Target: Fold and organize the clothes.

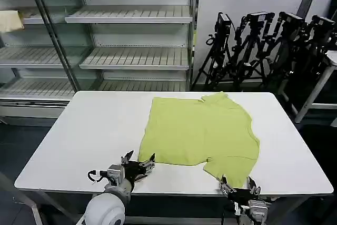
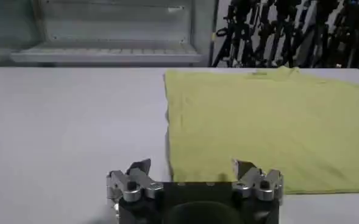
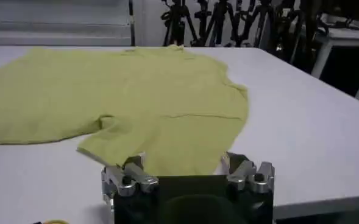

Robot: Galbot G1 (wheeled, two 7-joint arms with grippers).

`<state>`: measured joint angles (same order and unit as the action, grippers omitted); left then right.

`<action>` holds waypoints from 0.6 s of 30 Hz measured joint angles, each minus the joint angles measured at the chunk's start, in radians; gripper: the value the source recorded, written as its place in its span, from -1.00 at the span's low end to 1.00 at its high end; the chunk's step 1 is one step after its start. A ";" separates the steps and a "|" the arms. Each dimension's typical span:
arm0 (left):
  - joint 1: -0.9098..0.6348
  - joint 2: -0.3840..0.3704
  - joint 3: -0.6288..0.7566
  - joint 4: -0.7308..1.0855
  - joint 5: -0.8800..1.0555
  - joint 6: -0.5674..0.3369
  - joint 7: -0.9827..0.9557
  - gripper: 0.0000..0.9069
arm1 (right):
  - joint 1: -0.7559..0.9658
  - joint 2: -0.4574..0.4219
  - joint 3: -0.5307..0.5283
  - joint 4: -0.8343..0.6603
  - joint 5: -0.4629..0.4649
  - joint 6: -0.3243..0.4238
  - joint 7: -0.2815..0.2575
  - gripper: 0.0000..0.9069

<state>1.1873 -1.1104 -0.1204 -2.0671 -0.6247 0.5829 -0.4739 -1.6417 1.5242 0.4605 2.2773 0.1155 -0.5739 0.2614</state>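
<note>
- Here, the T-shirt [image 1: 202, 133] lies flat on the white table [image 1: 95, 130], spread right of the middle, with its collar toward the right and one sleeve reaching almost to the near edge.
- The left gripper [image 1: 138, 160] hovers low at the near edge, just beside the shirt's near left corner; its jaws stand apart and hold nothing.
- In the left wrist view, that gripper [image 2: 191, 168] has one finger over bare table and the other over the shirt's [image 2: 270, 128] hem.
- The right gripper [image 1: 238, 186] sits at the near edge, just in front of the sleeve tip; its jaws are also spread, holding nothing.
- In the right wrist view, the right gripper [image 3: 182, 163] has the sleeve's end lying between its spread fingers, and the rest of the shirt [image 3: 124, 91] stretches away behind.
- Nothing lies on the shirt or between it and either gripper; the table around it is bare.
- Behind the table stand glass-fronted shelves [image 1: 131, 35]; a pale cloth [image 1: 10, 20] rests on one at the far left.
- To the far right, black tripods [image 1: 263, 46] crowd the wall, beside a second white table [image 1: 329, 64].
</note>
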 measured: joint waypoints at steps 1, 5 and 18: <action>0.000 0.000 0.000 0.003 -0.004 0.000 -0.004 -0.82 | 0.001 0.001 0.000 -0.001 0.005 0.000 0.001 0.91; -0.002 0.004 0.001 0.009 -0.023 -0.002 -0.010 -0.96 | 0.001 0.005 -0.001 -0.003 0.024 0.000 0.008 -0.40; -0.001 0.020 0.011 0.001 -0.058 -0.002 -0.002 -0.96 | 0.002 0.013 -0.001 -0.003 0.070 0.000 0.013 -1.00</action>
<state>1.1868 -1.0905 -0.1095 -2.0659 -0.6824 0.5812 -0.4762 -1.6394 1.5377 0.4597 2.2745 0.1858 -0.5739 0.2747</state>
